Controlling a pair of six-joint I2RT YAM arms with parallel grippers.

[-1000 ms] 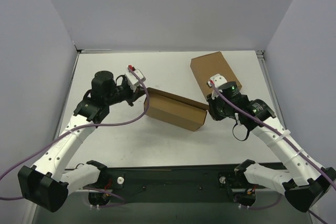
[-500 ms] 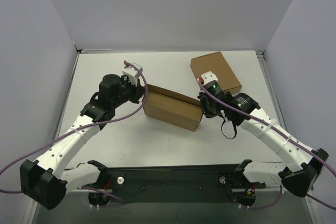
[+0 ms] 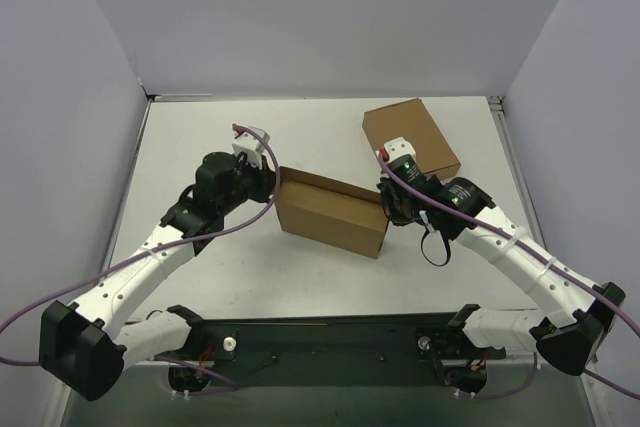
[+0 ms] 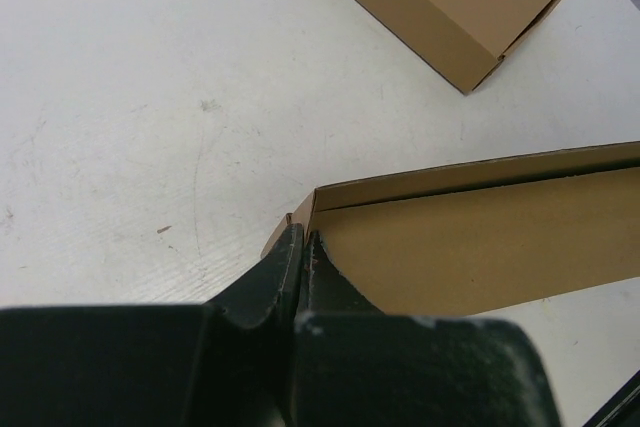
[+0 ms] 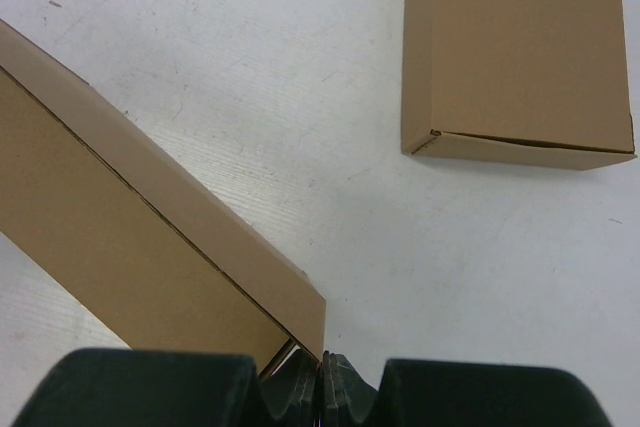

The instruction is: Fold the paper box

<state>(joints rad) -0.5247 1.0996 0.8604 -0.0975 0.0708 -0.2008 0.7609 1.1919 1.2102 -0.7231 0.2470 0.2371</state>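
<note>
Pinching opposite ends of the paper box [image 3: 335,215], the left tool [image 4: 303,239] and right tool [image 5: 322,361] hold it between them.

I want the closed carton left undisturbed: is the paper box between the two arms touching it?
Apart. The right wrist view shows bare white table between the paper box and the closed carton; the left wrist view agrees.
</note>
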